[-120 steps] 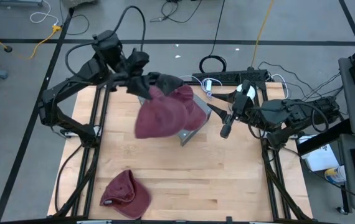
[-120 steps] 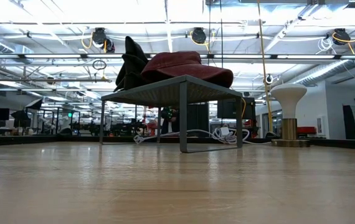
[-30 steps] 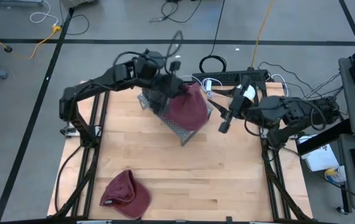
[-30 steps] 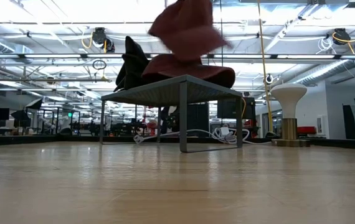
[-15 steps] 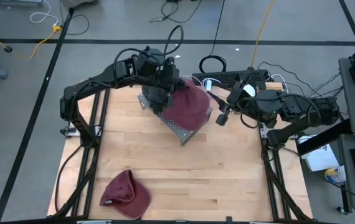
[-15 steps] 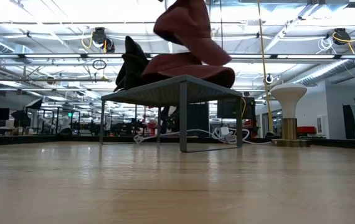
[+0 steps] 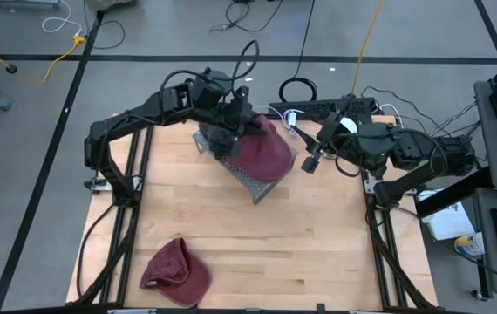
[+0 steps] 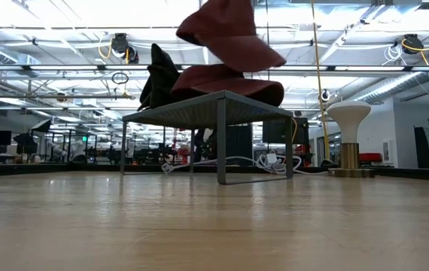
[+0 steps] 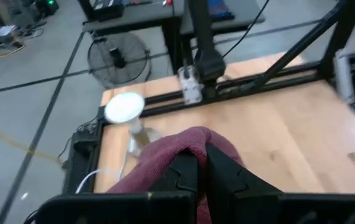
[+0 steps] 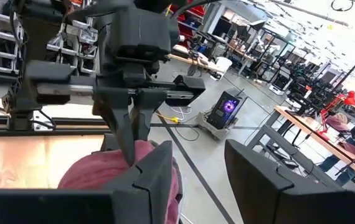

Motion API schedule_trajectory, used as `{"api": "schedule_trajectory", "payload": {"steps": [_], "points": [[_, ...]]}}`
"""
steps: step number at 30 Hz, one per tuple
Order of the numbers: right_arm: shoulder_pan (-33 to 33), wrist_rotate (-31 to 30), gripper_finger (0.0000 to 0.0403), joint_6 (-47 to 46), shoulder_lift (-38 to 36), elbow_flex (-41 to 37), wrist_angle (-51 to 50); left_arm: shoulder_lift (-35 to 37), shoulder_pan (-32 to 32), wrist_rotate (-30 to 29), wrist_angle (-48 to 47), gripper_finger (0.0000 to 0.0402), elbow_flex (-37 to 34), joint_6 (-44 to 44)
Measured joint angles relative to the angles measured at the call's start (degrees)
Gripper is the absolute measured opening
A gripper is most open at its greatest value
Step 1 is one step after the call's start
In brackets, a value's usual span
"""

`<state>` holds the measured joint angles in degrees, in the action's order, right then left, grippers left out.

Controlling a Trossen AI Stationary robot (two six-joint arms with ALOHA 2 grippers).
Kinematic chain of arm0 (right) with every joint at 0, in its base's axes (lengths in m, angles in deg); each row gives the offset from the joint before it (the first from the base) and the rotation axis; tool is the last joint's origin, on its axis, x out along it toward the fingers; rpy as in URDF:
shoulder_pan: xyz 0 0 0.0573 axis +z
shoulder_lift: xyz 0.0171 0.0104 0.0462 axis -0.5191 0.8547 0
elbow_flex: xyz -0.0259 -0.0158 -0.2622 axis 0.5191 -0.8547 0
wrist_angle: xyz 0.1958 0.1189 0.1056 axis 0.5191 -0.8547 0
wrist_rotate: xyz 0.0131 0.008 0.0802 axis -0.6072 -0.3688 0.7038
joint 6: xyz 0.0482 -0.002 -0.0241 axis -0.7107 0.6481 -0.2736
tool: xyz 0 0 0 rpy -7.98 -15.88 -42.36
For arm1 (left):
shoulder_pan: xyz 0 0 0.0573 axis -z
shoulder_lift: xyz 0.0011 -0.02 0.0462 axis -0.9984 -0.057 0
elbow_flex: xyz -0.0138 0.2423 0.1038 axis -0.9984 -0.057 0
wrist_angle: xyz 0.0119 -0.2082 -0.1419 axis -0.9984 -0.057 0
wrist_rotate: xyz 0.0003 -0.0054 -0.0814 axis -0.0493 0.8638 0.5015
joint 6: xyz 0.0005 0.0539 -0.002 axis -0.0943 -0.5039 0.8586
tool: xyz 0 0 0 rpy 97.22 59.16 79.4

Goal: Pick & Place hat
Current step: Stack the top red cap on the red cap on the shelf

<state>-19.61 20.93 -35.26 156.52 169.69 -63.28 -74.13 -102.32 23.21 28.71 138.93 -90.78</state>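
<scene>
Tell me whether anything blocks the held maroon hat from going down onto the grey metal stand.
Another maroon hat already lies on the grey metal stand, directly under the maroon cloth hat pinched shut in the left tool. Nothing else is visible between them. The right tool waits beside the stand.

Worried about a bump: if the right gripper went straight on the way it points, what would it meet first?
Probably the dark red fabric hat that the left gripper holds shut above the grey metal stand; depth is unclear.

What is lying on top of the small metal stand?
On the metal stand lies a dark red hat. Above it the left tool, shut, holds another red hat. The stand's top under the hats is hidden.
</scene>
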Motion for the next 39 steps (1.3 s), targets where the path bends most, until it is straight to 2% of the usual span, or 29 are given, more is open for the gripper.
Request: {"api": "schedule_trajectory", "payload": {"steps": [3, 9, 15, 20, 30, 35, 39], "points": [[0.0, 0.01, 0.0139, 0.02, 0.0, 0.0, 0.0, -0.96, -0.41, -2.93, -1.47, 0.0007, 0.0, -0.74], [0.04, 0.18, 0.0139, 0.02, 0.0, 0.0, 0.0, -4.43, -0.62, -4.21, -6.22, 0.0007, -0.01, -0.29], [0.07, 0.22, 0.0139, -0.06, 0.0, 0.0, 0.02, -6.38, -0.81, -10.41, -6.96, 0.0007, -0.08, 2.37], [0.07, 0.22, 0.0139, -0.15, 0.0, 0.0, 0.02, -6.39, -2.14, -14.66, -11.65, 0.0008, -0.07, 2.91], [0.07, 0.24, 0.0139, -1.45, 0.0, 0.0, 0.03, -9.22, -3.88, -15.4, -14.91, 0.001, 0.0, 7.12], [0.07, 0.25, 0.0139, -2.91, 0.0, 0.0, -0.44, -11.24, -3.83, -17.82, -16.62, 0.0008, -0.06, 9.33], [0.07, 0.25, 0.0139, -3.0, 0.0, 0.0, -0.29, -11.0, -4.01, -17.81, -16.14, 0.0046, -0.04, 11.5]]}}
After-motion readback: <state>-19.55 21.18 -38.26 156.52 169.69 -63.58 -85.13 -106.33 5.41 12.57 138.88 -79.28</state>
